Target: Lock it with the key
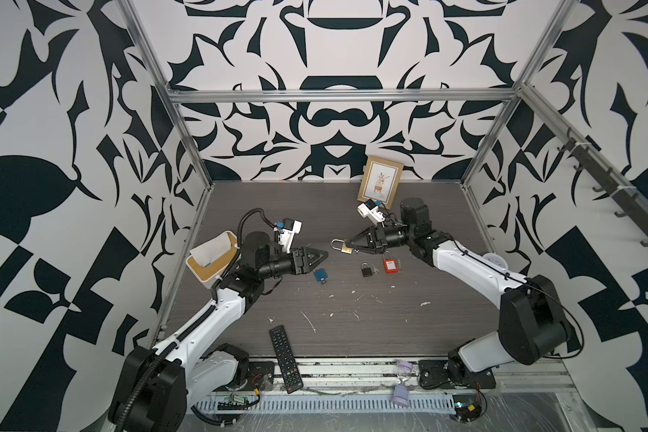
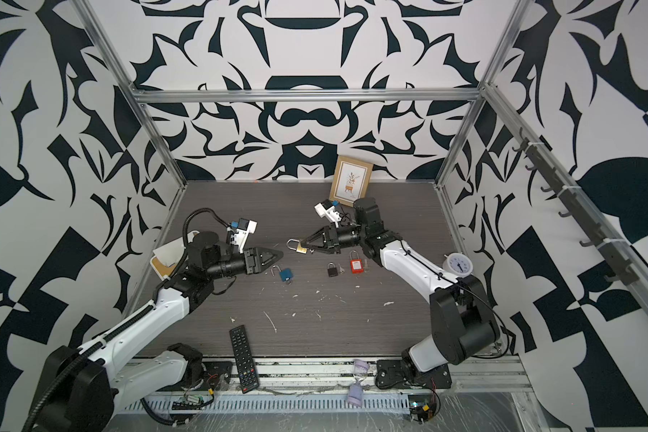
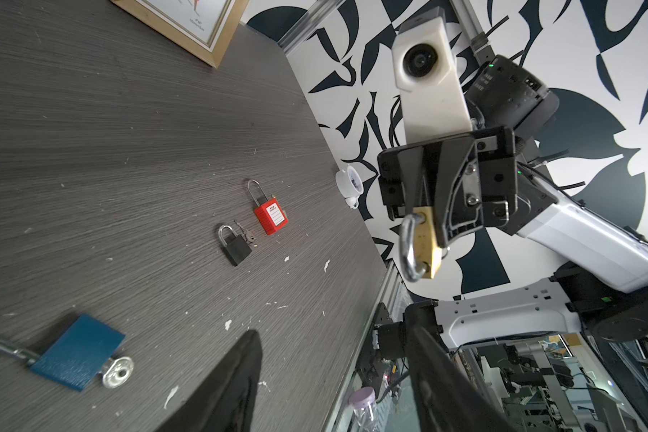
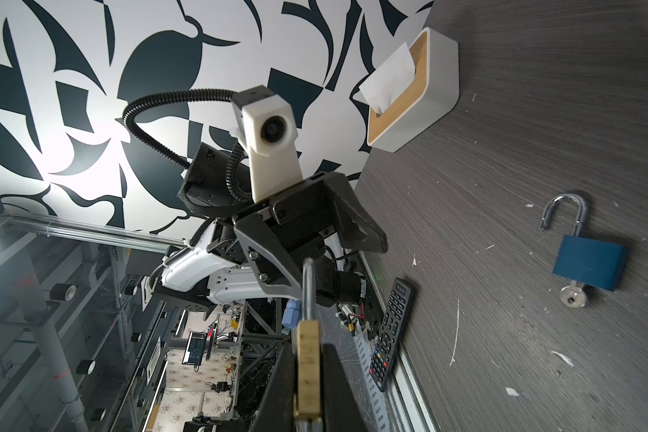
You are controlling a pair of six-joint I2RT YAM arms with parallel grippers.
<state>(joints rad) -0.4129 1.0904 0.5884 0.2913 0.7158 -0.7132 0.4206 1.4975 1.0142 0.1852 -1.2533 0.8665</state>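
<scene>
I am holding the small brass padlock (image 1: 346, 251) (image 3: 425, 239) (image 4: 308, 370) in my right gripper (image 1: 352, 245) (image 3: 433, 220), whose two black fingers are clamping flat against the sides of its brass body. The lock is hanging in the air above the grey wood-grain tabletop (image 1: 352, 329), with its steel shackle pointing away from my right wrist and toward my left arm. In the left wrist view both ends of that shackle are meeting the body. My left gripper (image 1: 324, 255) (image 4: 335, 269) is hovering opposite, its tips aiming at the brass padlock from near by without touching it. Its fingers are standing apart, with nothing between them. On the tabletop just in front of those tips the blue padlock (image 1: 319, 275) (image 2: 286, 274) (image 3: 77, 351) (image 4: 590, 267) is lying flat with its shackle swung open. A silver key (image 3: 118, 370) (image 4: 573, 299) is sticking out of its bottom end. Below my right wrist the black padlock (image 1: 366, 270) (image 3: 236, 248) and the red padlock (image 1: 390, 266) (image 3: 272, 218) are lying side by side, both shackles closed, with a small key (image 3: 247, 235) resting between them. Farther back the wooden picture frame (image 1: 380, 187) is leaning against the patterned wall behind my right arm. The white tissue box with a wooden top (image 1: 212, 262) (image 4: 412, 89) is sitting by the left wall beside my left arm. The black remote control (image 1: 285, 359) is lying at the front edge of the table, well apart from all the locks.
</scene>
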